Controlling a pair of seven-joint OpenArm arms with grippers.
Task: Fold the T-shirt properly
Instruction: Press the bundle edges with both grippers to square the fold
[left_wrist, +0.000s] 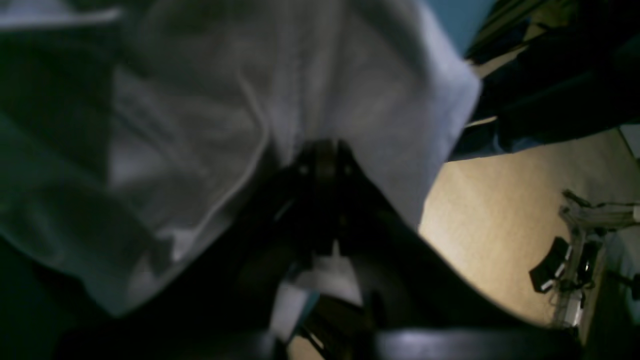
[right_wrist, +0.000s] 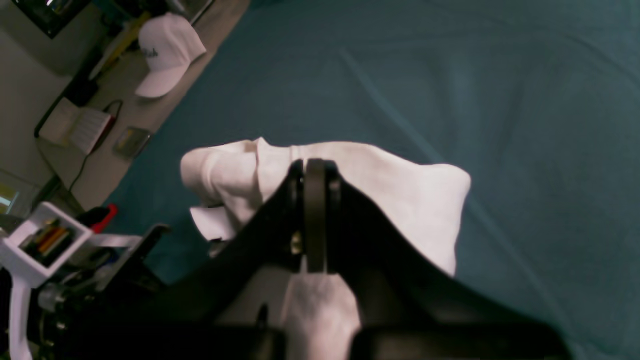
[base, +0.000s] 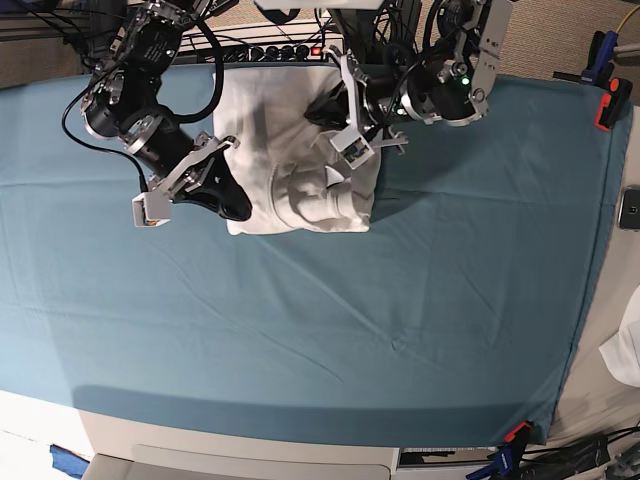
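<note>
Right, the right gripper (right_wrist: 315, 170), jaws together, is pinched on a bunched fold of the white T-shirt (right_wrist: 380, 180); cloth bulges out past the black fingers on both sides and also shows below them. In the base view this same gripper (base: 238, 207) sits at the shirt's near-left corner, its arm reaching in from the upper left.

The left gripper (left_wrist: 325, 157) is likewise closed on the T-shirt (left_wrist: 320, 85), which drapes loose and blurred across most of that wrist view, with a stitched hem line curving down the left part. From the base camera the left gripper (base: 330, 110) is at the far-right side of the garment, the wrist camera housing hanging over the cloth.

The T-shirt (base: 270, 130) hangs as a compact, partly folded bundle above the far part of the teal tablecloth (base: 330, 320), between the two arms, with rumpled folds near its near-right corner. The cloth runs smooth with a few creases toward the near edge.

Off the cloth: a white baseball cap (right_wrist: 167, 50) on the pale side surface in the right wrist view, with a small white box (right_wrist: 75, 127) near it; orange clamps (base: 607, 105) at the table's far right edge; a dark phone-like item (base: 630, 208) at the right margin.
</note>
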